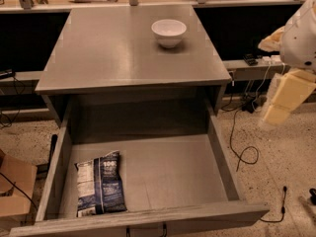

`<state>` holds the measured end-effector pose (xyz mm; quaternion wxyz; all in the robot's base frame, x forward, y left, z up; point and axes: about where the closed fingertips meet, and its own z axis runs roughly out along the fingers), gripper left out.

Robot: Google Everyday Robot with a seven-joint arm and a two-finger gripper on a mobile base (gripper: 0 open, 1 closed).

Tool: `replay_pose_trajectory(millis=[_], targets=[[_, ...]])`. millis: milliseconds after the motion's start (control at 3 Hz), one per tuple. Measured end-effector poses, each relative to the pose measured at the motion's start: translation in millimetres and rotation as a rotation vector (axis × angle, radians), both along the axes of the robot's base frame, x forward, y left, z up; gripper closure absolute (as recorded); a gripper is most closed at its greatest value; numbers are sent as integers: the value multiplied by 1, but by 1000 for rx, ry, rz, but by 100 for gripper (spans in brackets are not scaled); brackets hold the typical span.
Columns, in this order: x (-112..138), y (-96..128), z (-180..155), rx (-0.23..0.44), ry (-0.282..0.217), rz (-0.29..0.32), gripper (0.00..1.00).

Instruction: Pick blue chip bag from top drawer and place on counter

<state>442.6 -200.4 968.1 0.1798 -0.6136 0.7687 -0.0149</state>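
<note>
The blue chip bag (pixel 99 184) lies flat in the front left corner of the open top drawer (pixel 170 169). It is dark blue with a white panel on its left side. The grey counter (pixel 113 48) sits above the drawer. My arm stands to the right of the cabinet, clear of the drawer and the counter. Its cream end piece, which I take for the gripper (pixel 282 101), hangs well above the counter's height, far from the bag.
A white bowl (pixel 169 32) stands on the counter at the back right. Black cables (pixel 242 152) trail on the speckled floor right of the drawer. A cardboard box (pixel 15 186) sits at the left. Shelving with items runs behind the counter.
</note>
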Motion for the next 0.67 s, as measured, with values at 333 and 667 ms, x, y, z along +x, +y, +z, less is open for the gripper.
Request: replay_pose_trajectory(millis=[333,667], targets=[[10,20,-26,154,-8,27,0],[9,37,-16,230,-22,33,0]])
